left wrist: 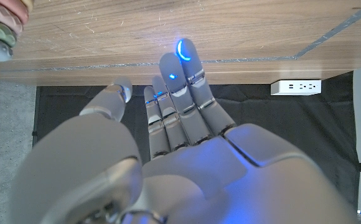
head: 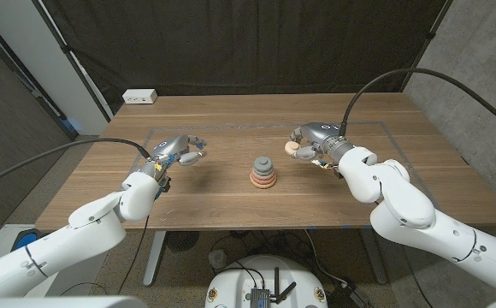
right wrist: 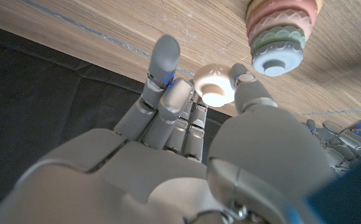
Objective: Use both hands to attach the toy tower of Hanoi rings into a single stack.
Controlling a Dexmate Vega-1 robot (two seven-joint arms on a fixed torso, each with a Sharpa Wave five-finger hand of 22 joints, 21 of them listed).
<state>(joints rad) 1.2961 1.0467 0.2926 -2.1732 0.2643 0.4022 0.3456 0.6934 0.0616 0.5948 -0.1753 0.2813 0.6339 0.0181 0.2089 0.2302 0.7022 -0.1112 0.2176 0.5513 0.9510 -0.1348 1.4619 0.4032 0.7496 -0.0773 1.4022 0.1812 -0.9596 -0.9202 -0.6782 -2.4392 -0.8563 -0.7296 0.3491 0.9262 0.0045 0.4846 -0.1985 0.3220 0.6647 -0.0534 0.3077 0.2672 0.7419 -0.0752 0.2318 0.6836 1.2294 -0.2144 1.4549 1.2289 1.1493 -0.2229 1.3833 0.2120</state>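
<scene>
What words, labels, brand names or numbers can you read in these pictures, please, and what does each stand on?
None can be read.
The white power strip shows sockets but no legible marking.
The ring stack carries no print.
The cream ring, pinched by the right robot hand, is plain.

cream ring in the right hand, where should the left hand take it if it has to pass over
Probably by the outer rim, on the side facing away from the right hand. The cream ring is pinched at its edge between thumb and finger, so its far rim is bare, and the left hand is empty.
</scene>
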